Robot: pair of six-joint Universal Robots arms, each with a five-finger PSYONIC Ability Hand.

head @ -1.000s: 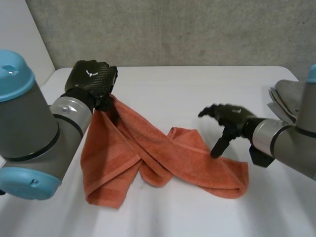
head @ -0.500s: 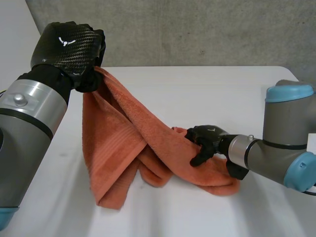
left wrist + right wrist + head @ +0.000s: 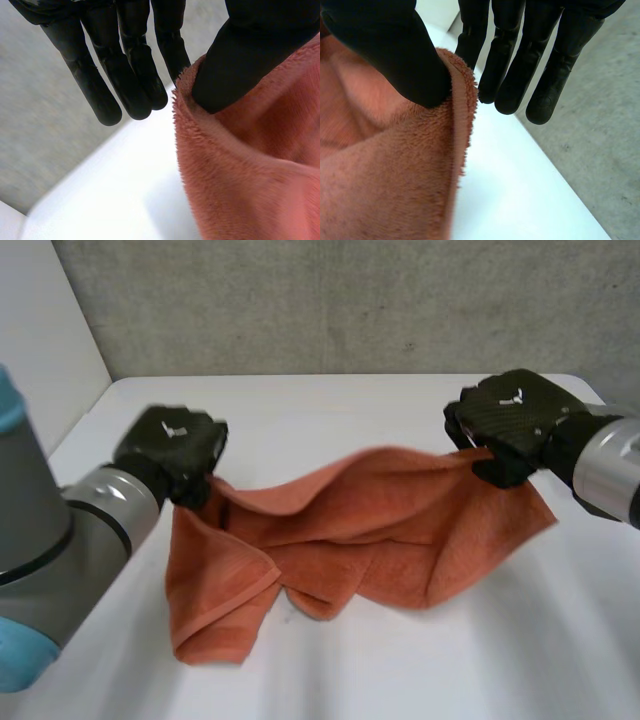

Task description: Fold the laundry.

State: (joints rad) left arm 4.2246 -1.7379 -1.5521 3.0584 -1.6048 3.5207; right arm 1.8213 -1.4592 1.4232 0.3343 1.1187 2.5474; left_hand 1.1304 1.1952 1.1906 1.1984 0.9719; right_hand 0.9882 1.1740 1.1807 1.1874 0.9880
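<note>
Since the earlier frame your right hand (image 3: pixel 515 425) has risen and your left hand (image 3: pixel 175 445) dropped; each pinches a towel (image 3: pixel 350 530) corner between thumb and fingers (image 3: pixel 507 65), stretching its edge above the counter (image 3: pixel 330 405) for folding.

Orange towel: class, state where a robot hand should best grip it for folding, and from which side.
Probably its upper edge's two ends, each from the outer side: the left robot hand and right robot hand pinch there, and the towel hangs spread between them, while its lower part lies bunched.
</note>
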